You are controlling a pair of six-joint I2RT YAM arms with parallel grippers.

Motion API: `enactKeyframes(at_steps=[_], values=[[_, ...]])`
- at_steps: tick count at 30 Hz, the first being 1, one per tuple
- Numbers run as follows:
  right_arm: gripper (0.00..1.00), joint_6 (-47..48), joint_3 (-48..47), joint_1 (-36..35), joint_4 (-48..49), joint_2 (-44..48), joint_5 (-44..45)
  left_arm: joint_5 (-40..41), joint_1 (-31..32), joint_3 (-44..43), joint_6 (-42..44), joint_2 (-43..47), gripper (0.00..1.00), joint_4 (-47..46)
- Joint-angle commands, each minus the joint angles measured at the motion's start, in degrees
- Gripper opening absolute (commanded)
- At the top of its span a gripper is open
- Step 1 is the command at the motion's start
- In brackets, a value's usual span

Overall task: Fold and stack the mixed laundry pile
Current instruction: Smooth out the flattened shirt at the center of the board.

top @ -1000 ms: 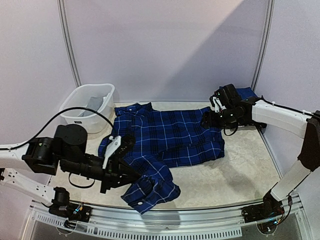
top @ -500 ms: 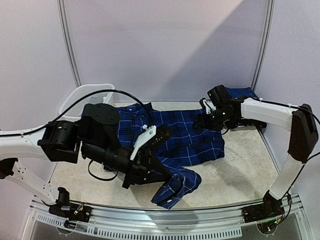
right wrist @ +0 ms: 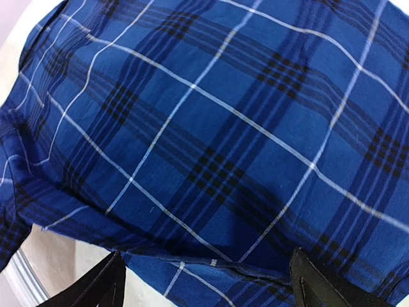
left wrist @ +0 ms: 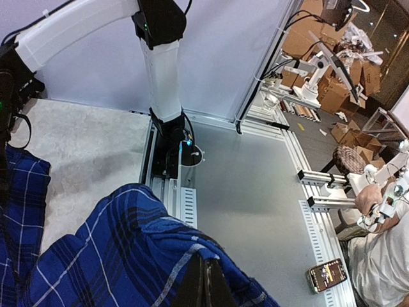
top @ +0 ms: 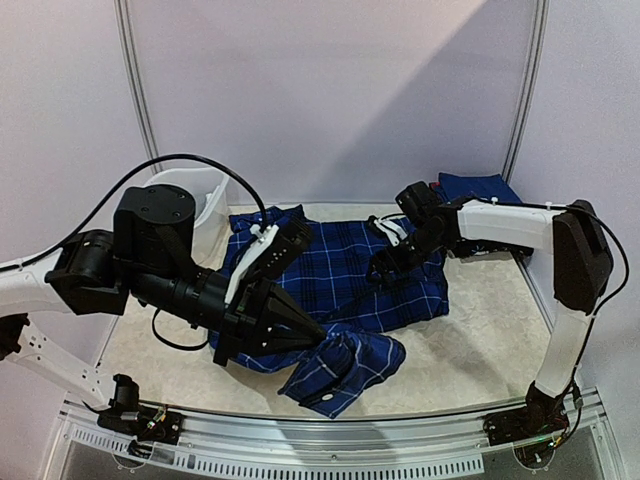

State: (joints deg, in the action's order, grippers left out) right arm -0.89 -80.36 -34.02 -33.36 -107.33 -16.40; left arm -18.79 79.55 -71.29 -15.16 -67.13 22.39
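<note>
your left gripper [top: 312, 338] has the dark blue plaid shirt [top: 350, 270] by a near fold, and your right gripper [top: 385, 262] sits spread over its far right side.
the shirt lies across the middle of the table [top: 480, 320], with a bunched fold raised at the near edge where your left jaws are pressed together on the cloth. on the right wrist camera the two fingers [right wrist: 96, 288] stand wide apart at the bottom corners with plaid filling the rest, and you cannot tell whether they touch it. your left arm [top: 150, 260] hides the shirt's left side and most of the white basket [top: 212, 188] in the far left corner. a dark blue cloth [top: 478, 186] lies in the far right corner, behind your right arm. off the table, a phone [left wrist: 326, 275] lies on the metal frame rail.
</note>
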Motion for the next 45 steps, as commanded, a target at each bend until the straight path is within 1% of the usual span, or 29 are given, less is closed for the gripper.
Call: enactKeyframes(at_steps=[1, 5, 7, 9, 13, 15, 21, 26, 28, 31, 33, 40, 45], values=[[0.90, 8.7, -3.3, -0.1, -2.1, -2.2, -1.8, 1.2, 1.0, -0.8, 0.4, 1.1, 0.00, 2.2], [0.87, 6.2, -5.7, -0.1, -5.1, -6.0, 3.8, 1.8, 1.0, -0.1, 0.7, 2.3, 0.00, 2.4], [0.86, 4.5, -4.9, -0.1, -5.8, -7.5, 5.9, 2.7, 1.0, 0.0, 1.0, 3.0, 0.00, 2.8], [0.87, 4.1, -2.4, -0.2, -4.4, -7.5, 5.4, 3.5, 1.0, 0.1, 1.2, 3.6, 0.00, 3.3], [0.88, 4.3, 1.2, -0.1, -1.0, -3.3, 2.5, 4.2, 1.0, 0.4, 1.4, 4.7, 0.00, 3.8], [0.88, 4.5, 2.1, -0.1, -0.3, -1.0, 2.1, 4.4, 1.0, 0.8, 1.3, 5.2, 0.00, 3.9], [0.90, 6.0, 3.0, 1.0, 0.0, 2.0, 0.0, 5.1, 1.0, 1.8, 1.1, 6.6, 0.00, 3.9], [0.91, 9.0, 4.4, 2.3, -0.4, 5.2, -2.7, 6.0, 1.0, 2.4, 1.5, 7.3, 0.00, 4.0], [0.91, 10.5, 4.9, 2.5, -0.1, 5.8, -0.9, 6.4, 0.9, 2.5, 1.7, 7.3, 0.00, 4.1], [0.90, 14.1, 7.2, 2.4, 3.0, 6.3, 3.6, 6.6, 0.8, 2.4, 1.8, 7.0, 0.00, 4.2], [0.89, 16.6, 8.8, 2.4, 4.5, 6.5, 4.9, 6.8, 0.8, 2.4, 1.8, 6.9, 0.00, 4.2], [0.90, 25.4, 8.7, 2.4, 4.8, 5.6, 5.2, 7.1, 0.5, 2.1, 1.9, 6.0, 0.00, 4.2], [0.92, 30.9, 10.7, 2.4, 7.9, 7.1, 3.7, 7.1, 0.2, 2.0, 1.8, 5.5, 0.00, 4.2]])
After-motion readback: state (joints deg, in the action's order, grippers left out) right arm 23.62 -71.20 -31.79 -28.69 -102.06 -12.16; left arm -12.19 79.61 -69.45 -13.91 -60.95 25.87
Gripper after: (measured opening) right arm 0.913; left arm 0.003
